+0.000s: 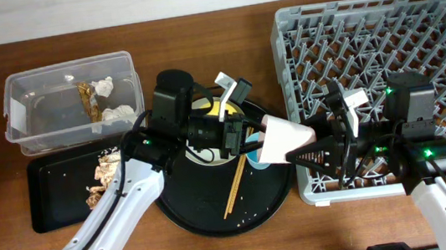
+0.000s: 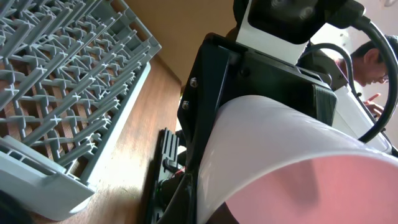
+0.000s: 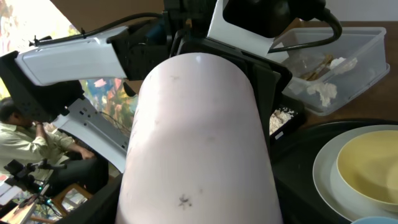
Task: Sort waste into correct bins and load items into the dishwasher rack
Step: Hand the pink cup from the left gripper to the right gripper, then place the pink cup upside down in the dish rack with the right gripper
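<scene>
While the left end effector flanks the pink cup at 9 o'clock, the right end effector flanks it at 3. We cannot tell which grips.

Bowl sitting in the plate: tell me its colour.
The bowl is yellow; the right wrist view shows it best.

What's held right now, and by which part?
The pink cup: left gripper at its wide end, right gripper at its narrow end; whether both grip cannot be told.

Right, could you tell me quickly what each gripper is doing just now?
Left gripper: closed on the pink cup, at its wide end.
Right gripper: at the cup's narrow end; closed or not cannot be told.
</scene>
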You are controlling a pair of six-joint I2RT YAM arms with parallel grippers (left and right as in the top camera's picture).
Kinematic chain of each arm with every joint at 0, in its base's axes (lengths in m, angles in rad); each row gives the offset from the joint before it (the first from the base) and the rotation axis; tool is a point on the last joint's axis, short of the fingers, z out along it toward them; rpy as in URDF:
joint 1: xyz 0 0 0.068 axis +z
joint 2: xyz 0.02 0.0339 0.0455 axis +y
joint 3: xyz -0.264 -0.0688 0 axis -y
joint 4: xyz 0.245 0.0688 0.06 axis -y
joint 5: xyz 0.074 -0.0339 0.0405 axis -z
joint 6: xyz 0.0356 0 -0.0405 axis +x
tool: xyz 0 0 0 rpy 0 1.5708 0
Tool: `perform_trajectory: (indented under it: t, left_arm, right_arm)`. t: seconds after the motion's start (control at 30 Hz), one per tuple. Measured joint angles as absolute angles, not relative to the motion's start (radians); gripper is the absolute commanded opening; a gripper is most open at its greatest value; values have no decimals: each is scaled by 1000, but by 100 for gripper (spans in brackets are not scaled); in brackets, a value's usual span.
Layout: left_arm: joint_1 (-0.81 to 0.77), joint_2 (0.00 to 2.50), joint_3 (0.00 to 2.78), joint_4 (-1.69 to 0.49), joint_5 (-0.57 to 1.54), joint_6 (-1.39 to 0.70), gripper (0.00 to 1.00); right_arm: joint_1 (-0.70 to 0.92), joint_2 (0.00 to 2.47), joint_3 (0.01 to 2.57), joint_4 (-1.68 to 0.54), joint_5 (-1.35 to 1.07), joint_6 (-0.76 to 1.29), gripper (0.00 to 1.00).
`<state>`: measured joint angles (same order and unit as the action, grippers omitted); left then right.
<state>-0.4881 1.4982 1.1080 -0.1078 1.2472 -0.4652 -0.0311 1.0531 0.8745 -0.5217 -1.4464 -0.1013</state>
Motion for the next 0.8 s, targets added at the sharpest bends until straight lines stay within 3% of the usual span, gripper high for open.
perform_trajectory:
  t: [0.37, 0.43, 0.47, 0.57, 0.67, 0.8]
  left_arm:
    - [-488, 1498, 1108, -108, 1250, -464, 1]
    - [-488, 1498, 1108, -108, 1250, -464, 20]
    - [-488, 1498, 1108, -108, 1244, -461, 25]
    - [-488, 1498, 1112, -194, 1122, -434, 31]
    - [-477, 1498, 1116, -363, 889, -290, 32]
    - [-329, 1486, 1117, -496, 694, -179, 32]
  right_arm:
    - [-31, 1053, 875, -522, -1448, -100, 44]
    - [-31, 1053, 875, -522, -1448, -99, 36]
    - [-31, 1053, 875, -520, -1441, -104, 34]
    - [-31, 1053, 875, -530, -1341, -109, 21]
    - [-31, 1056, 875, -587, -1110, -109, 17]
    - [-31, 1058, 921, -779, -813, -109, 7]
